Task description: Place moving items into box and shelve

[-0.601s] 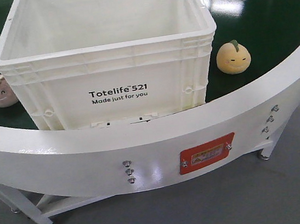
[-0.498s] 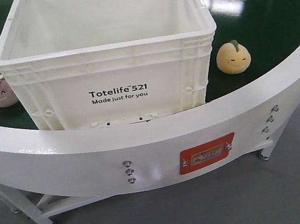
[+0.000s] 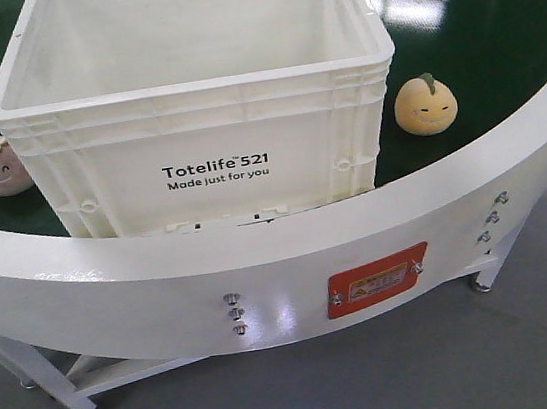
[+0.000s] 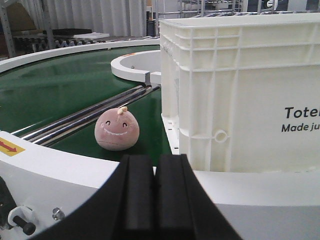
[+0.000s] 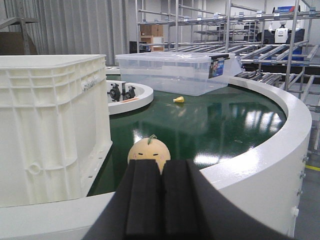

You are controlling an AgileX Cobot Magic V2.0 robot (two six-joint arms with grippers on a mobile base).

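- The yellow-orange fruit plush lies on the green belt straight ahead of the right gripper. Its lower part is hidden behind the jaw tips.
- Right jaws: the two black pads are pressed together, with nothing between them.
- The pink plush lies on the belt ahead of the left gripper, a little to the left of the jaw line. Its sewn smile faces the jaws.
- Left jaws: the pads are closed against each other and hold nothing.
- The white box stands upright on the belt between the two toys. Both toys are outside it.
- The box wall is ahead and to the right of the left jaws, and ahead and to the left of the right jaws. The pink plush is near the box corner. From the front view the fruit plush sits just beside the opposite wall.
- Two metal rails run away from the left jaws, behind the pink plush.
- The white outer rim curves between both grippers and the belt. It carries a red label.
- Far beyond the right jaws, a clear lidded tote rests on the belt, with a small yellow item lying before it. Metal racks stand behind.
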